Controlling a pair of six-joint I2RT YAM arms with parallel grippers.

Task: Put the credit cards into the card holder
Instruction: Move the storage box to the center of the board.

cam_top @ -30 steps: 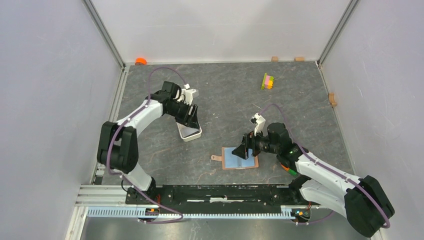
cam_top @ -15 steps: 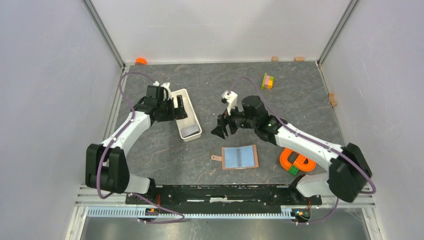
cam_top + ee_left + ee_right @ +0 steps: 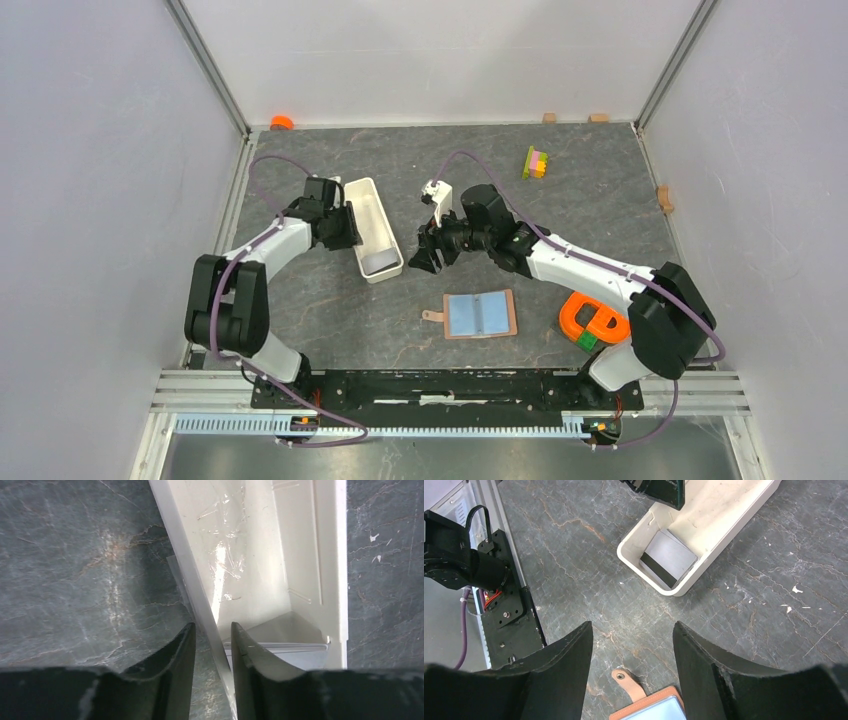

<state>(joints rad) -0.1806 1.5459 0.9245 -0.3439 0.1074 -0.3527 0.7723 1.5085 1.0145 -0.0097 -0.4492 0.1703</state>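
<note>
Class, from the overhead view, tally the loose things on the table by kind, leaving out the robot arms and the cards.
White tray: 1
Brown card holder: 1
Small wooden blocks: 3
Multicoloured block stack: 1
Small orange piece: 1
Orange looped object: 1
Total: 8

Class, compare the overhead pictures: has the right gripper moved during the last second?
Yes. The right gripper has left the card holder and swung up-left in the top view, toward the white tray.
</note>
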